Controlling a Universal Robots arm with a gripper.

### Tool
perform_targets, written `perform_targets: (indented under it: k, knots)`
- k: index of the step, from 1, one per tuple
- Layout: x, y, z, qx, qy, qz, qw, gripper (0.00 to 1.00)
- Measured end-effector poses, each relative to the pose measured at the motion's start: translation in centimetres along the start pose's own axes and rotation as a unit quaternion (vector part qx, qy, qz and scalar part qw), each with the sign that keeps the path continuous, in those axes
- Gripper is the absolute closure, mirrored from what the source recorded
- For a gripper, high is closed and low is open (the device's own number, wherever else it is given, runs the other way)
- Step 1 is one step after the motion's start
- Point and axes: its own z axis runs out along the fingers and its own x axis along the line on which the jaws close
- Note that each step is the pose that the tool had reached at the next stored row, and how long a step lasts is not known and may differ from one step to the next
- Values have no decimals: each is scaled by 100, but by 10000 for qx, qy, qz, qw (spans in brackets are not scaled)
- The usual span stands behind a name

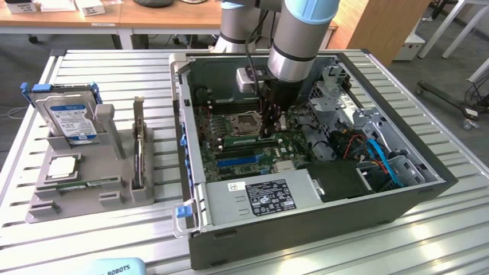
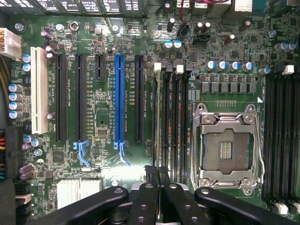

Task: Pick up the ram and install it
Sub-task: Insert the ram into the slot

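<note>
My gripper [image 1: 267, 133] is down inside the open computer case [image 1: 428, 189], just beside the empty CPU socket [image 2: 227, 147]. Its fingers [image 2: 151, 187] are shut on the ram [image 2: 159, 122], which I see edge-on as a thin strip. The ram stands on edge along the memory slot closest to the expansion slots. In the exterior view, the ram [image 1: 233, 139] is a green strip reaching from the gripper toward the exterior view's left. Whether it sits fully in the slot I cannot tell.
A grey holder [image 1: 46, 209] stands at the exterior view's left, carrying a hard drive [image 1: 70, 117], a CPU chip [image 1: 61, 166] and an upright card [image 1: 138, 149]. More empty memory slots [image 2: 281, 136] lie beyond the socket. Cables [image 1: 382, 157] and the power supply [image 1: 260, 197] crowd the case.
</note>
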Motion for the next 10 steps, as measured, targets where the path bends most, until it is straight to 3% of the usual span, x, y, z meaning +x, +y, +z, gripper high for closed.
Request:
perform_targets:
  k: [10]
  knots:
    - [-8,0,7,0,0,9,10000,89]
